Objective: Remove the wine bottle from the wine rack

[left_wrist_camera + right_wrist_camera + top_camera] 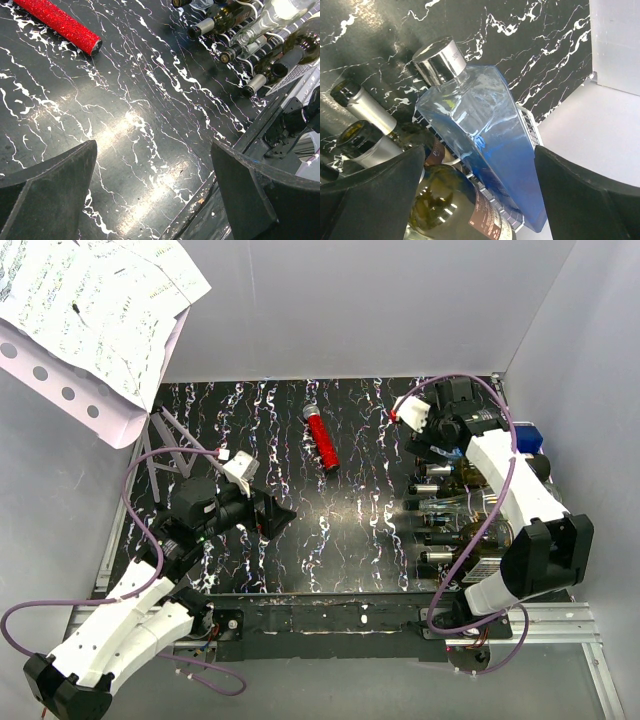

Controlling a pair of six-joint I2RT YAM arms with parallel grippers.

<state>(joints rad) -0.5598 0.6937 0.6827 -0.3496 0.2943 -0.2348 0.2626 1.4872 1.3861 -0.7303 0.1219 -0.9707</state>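
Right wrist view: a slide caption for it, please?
Open hand facing a blue glass bottle beside wine bottles on a rack.

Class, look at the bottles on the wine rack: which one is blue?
The flat-sided blue glass bottle with the silver cap; the wine bottles beside it are round, of dark or green glass.

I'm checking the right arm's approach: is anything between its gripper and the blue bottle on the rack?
Nothing visible does: the open right gripper hangs over the blue bottle. A green bottle lies close beside it, which may crowd one finger.
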